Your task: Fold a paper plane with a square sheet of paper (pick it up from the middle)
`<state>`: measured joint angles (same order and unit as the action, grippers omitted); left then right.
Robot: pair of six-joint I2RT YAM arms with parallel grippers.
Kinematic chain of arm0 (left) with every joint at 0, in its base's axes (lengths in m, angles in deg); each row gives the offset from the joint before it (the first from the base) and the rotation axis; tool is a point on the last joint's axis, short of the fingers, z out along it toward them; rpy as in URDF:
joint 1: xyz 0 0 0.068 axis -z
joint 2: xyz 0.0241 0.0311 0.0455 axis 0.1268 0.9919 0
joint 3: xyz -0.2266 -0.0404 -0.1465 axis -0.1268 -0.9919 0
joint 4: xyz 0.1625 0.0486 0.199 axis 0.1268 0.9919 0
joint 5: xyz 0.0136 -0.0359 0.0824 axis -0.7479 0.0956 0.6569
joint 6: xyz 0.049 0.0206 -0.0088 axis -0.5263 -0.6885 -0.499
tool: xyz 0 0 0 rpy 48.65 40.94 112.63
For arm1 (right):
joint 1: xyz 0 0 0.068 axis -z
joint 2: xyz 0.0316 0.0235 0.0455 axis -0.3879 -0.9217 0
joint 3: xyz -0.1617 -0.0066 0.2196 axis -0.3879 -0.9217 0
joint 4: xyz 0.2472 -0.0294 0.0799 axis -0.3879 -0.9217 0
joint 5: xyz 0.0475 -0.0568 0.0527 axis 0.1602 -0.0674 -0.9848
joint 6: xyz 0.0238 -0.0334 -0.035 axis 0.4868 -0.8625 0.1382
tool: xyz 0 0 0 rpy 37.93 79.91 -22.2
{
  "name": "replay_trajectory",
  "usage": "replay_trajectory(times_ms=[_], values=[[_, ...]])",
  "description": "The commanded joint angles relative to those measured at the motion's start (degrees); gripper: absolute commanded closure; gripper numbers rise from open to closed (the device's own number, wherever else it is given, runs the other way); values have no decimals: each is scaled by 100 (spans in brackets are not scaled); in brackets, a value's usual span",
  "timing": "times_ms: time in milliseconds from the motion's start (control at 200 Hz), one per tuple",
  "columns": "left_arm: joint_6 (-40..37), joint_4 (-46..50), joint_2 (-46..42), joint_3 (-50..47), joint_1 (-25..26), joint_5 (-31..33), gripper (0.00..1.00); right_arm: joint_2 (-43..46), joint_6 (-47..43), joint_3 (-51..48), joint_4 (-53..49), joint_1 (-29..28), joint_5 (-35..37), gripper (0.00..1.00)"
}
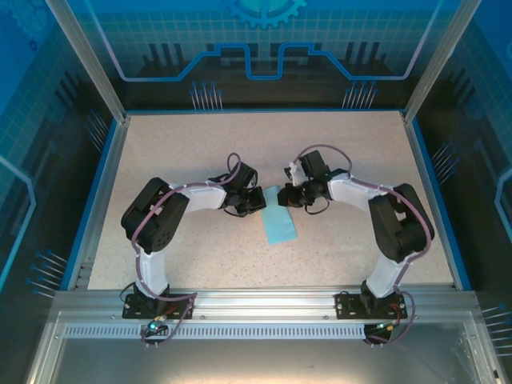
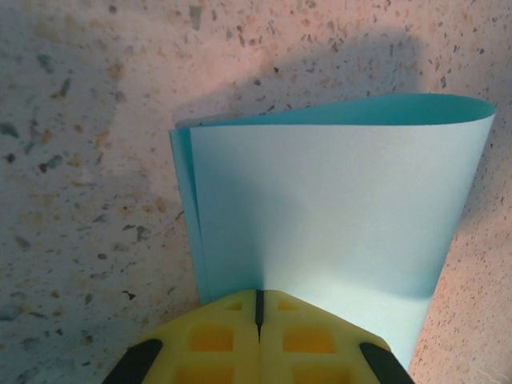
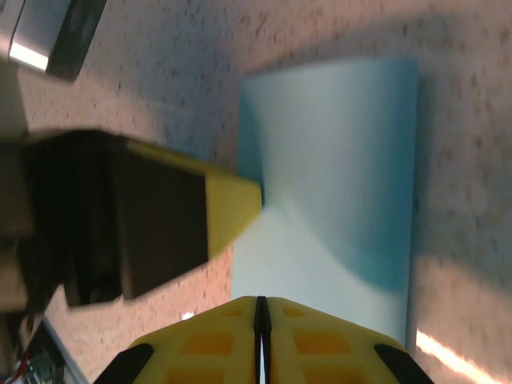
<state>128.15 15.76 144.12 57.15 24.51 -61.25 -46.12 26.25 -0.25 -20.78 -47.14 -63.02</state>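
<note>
White-black arms [image 1: 152,220], yellow tool fingers [image 2: 216,340]

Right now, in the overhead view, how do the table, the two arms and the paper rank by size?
1. table
2. left arm and right arm: they look alike, so no ranking between them
3. paper

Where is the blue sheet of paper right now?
In the top view the square sheet of paper, folded over, sits in the middle of the table, its far end pinched between the left fingers and the right fingers.
</note>
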Motion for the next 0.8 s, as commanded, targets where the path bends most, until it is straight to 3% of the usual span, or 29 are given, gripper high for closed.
replay_trajectory(times_ms=[0, 225, 515, 795], values=[[-130, 645, 356, -50, 36, 276, 93, -495, 61, 242, 10, 159, 51, 89], [-157, 672, 350, -102, 34, 277, 93, -893, 156, 69, 181, 497, 131, 89], [-129, 658, 323, -159, 43, 289, 93, -617, 178, 433, 179, 480, -184, 89], [-118, 672, 257, -191, 42, 302, 93, -1317, 185, 883, 129, 487, -128, 89]])
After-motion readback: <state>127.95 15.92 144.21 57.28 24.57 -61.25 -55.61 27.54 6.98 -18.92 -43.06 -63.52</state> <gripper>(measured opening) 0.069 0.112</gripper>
